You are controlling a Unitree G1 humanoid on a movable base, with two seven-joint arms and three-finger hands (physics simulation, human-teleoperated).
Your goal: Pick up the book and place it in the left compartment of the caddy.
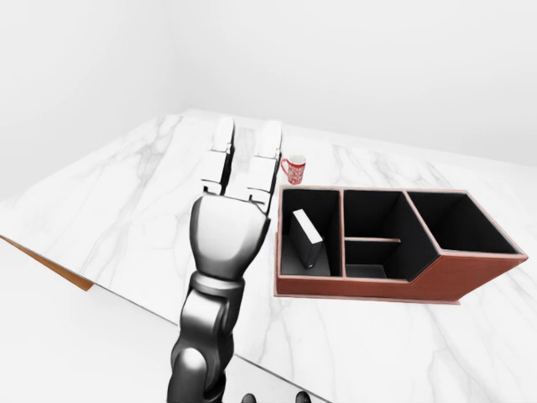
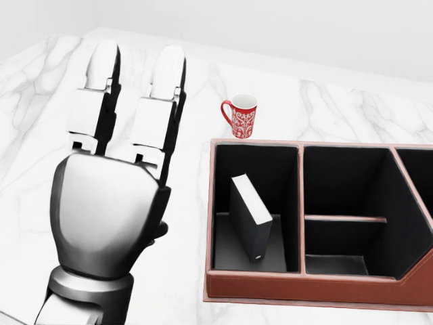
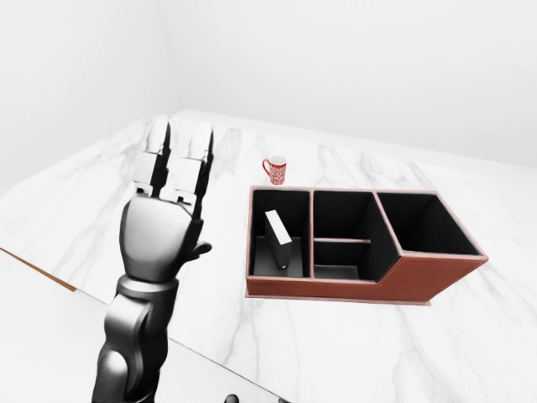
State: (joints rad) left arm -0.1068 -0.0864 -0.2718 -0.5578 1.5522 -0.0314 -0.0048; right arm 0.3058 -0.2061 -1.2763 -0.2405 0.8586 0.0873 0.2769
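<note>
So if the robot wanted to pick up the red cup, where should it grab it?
Probably around the body of the red mug, coming from the head view's right. It stands upright on the marble counter, apart from the caddy, and its small handle sticks out on the view's left. That loop looks too small for the thick fingers of the open left hand.

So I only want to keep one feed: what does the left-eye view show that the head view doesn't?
Only the left-eye view shows the whole caddy including its slanted right compartment, the table's edge, and the left arm's white forearm.

Only the head view shows close detail: the book leaning inside the left compartment.

Both show the open left hand raised beside the caddy, and the red mug standing on the marble just beyond the caddy.
</note>
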